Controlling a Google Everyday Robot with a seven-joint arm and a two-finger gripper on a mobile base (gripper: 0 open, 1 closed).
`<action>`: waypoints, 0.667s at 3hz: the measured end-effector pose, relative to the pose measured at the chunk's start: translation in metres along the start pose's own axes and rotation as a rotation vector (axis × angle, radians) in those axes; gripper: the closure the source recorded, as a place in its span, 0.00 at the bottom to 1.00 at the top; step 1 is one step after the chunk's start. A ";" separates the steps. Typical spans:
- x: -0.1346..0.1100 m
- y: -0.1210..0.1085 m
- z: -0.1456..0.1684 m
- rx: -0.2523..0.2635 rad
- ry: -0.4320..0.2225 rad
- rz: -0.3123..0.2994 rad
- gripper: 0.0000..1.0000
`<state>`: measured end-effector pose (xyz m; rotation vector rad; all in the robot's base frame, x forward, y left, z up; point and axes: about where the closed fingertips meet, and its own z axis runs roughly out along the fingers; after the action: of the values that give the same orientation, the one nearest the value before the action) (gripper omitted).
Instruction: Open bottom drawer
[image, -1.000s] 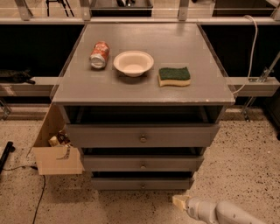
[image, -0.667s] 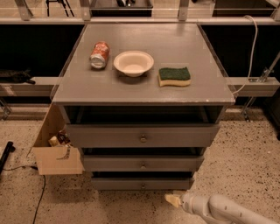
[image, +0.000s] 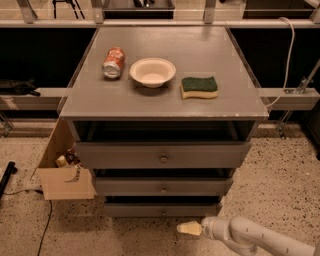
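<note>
Speckled terrazzo floor (image: 280, 175) across the lower field. At centre, grey bench (image: 165, 102) with flat top, seen from above and in front, with three grey drawer fronts stacked beneath, stepped back and narrowing downward, a dark gap above each. Top drawer (image: 120, 156): widest and tallest front, with the largest knob. Middle drawer (image: 125, 187): mid-sized front. Bottom drawer (image: 132, 210): narrowest and shallowest front, lowest in the stack, just above the floor, with small round knob (image: 163, 212) at centre. Pale robot arm (image: 252, 239) entering from the lower right corner, low over the floor. Open cardboard box (image: 67, 184) on the floor against the left side of the bench. On the bench top, left to right in a row and apart from one another: red soda can (image: 113, 62) lying on its side, white bowl (image: 152, 72) upright, green-and-yellow sponge (image: 199, 87) lying flat. Cream-tipped pincer (image: 189, 228) at the arm's end, pointing left, in front of the bottom drawer and a little right of the knob, near but apart from the front, touching nothing; released or clenched, impossible to tell.
</note>
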<state>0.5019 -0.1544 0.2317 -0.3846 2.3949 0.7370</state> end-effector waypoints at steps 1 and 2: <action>-0.006 -0.001 0.003 0.003 0.003 -0.065 0.00; -0.013 -0.007 0.007 0.023 0.028 -0.185 0.00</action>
<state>0.5179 -0.1545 0.2317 -0.6014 2.3529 0.6234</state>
